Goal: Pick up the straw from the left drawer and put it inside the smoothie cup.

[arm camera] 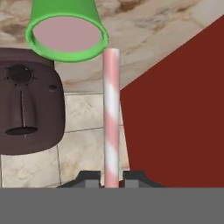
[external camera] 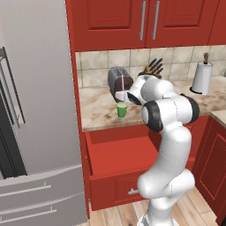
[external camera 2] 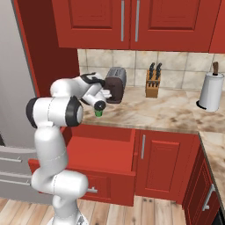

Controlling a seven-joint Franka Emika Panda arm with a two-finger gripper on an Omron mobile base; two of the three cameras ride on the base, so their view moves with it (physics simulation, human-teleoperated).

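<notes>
Pinching the straw (arm camera: pixel 111 118) partway along, the gripper (arm camera: pixel 111 179) has its two fingertips (arm camera: pixel 89 177) pressed close on either side of the thin pink-and-white striped stick. It looks light and stiff but narrow and smooth, so I judge it could pivot or slip in the pinch; the low grip leaves its length free. The left drawer (external camera: pixel 115 155) stands open below the counter (external camera: pixel 98 110). Farther on, the straw's far tip sits just beside the rim of the green smoothie cup (arm camera: pixel 66 33), not yet inside. A dark toaster (arm camera: pixel 28 105) stands behind.
</notes>
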